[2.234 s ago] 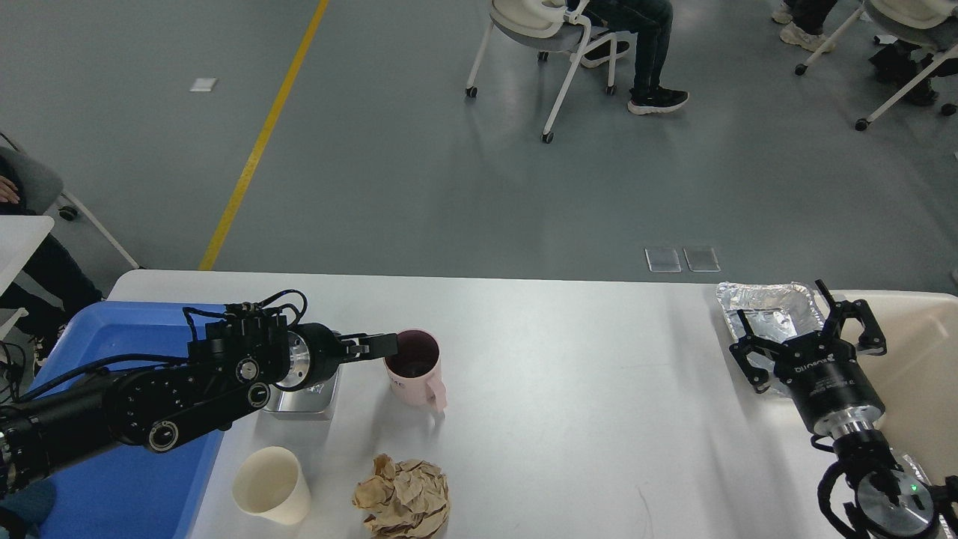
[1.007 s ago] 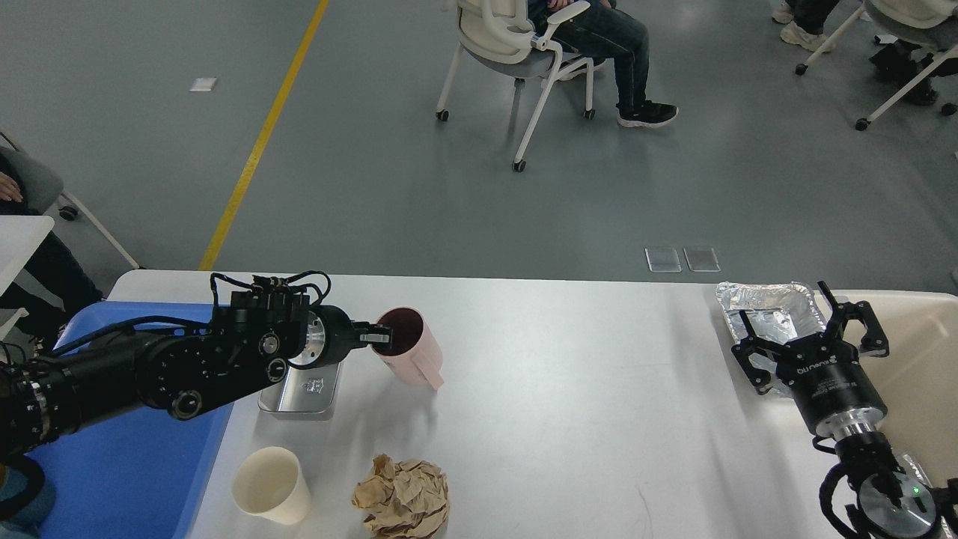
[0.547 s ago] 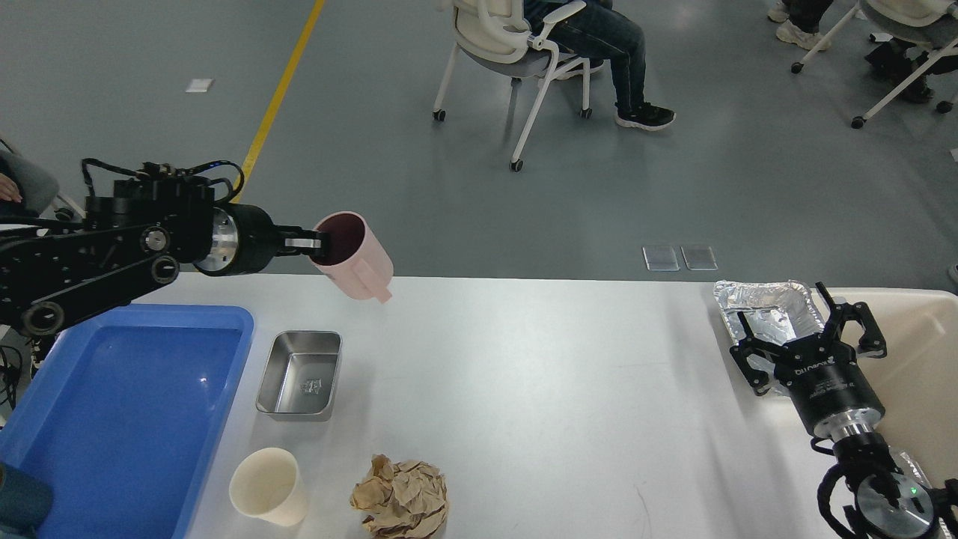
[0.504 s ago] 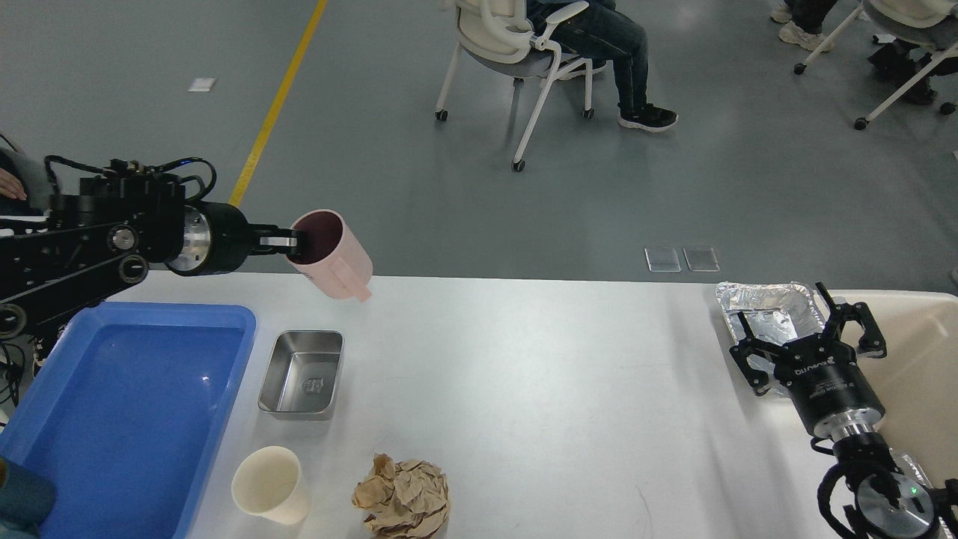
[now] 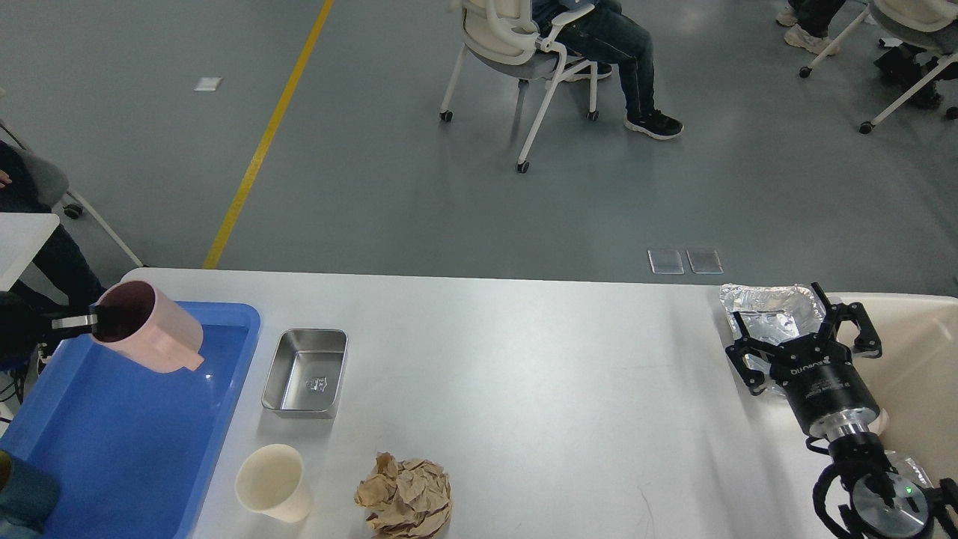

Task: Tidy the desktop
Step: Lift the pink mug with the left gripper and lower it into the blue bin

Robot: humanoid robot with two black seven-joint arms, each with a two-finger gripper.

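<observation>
Since half a second ago the pink mug (image 5: 153, 337) has swung left, from above the far table edge to a spot over the blue tray (image 5: 127, 442), and most of the left arm has slipped out of sight past the left border.

Head view: the left claw (image 5: 84, 322) pinches the mug's rim, one finger inside, one outside; the mug hangs tilted above the tray's far end, mouth turned toward the claw. The white table (image 5: 539, 374) spans the width of the picture, below and between both claws. On it I count one steel pan (image 5: 305, 374) just beside the tray, one paper cup (image 5: 273, 483) nearer me, and one ball of crumpled brown paper (image 5: 404, 495) just right of the cup. One foil tray (image 5: 771, 311) sits at the table's far right corner, next to one cream bin (image 5: 917, 352). The right claw (image 5: 804, 337) hovers over the table's right end, fingers spread wide and holding nothing, its tips in front of the foil tray.
</observation>
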